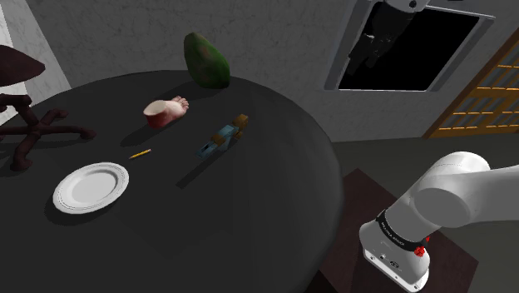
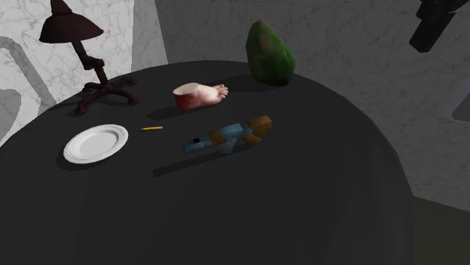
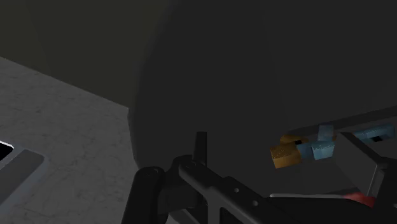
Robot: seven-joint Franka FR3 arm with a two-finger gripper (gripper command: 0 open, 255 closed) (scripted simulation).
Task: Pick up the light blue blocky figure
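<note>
A round dark table [image 1: 274, 208] carries the scene. Near its edge, at the shoulder view's left, sits a white plate [image 1: 91, 186]. Just beyond it lies a small yellow pencil [image 1: 139, 154], not touching the plate. Further back rests a pink model foot [image 1: 167, 110], toes turned toward a green, red-mottled lump [image 1: 207, 60] (avocado-shaped, standing up at the far rim). At the second exterior view's left a dark red desk lamp [image 2: 70, 28] stands on splayed legs, shade drooping. Behind runs a marbled grey wall [image 1: 274, 37]. A window frame opens on a black area [image 1: 416, 58], with an orange-lit wooden lattice [image 1: 482, 100] beside it.
</note>
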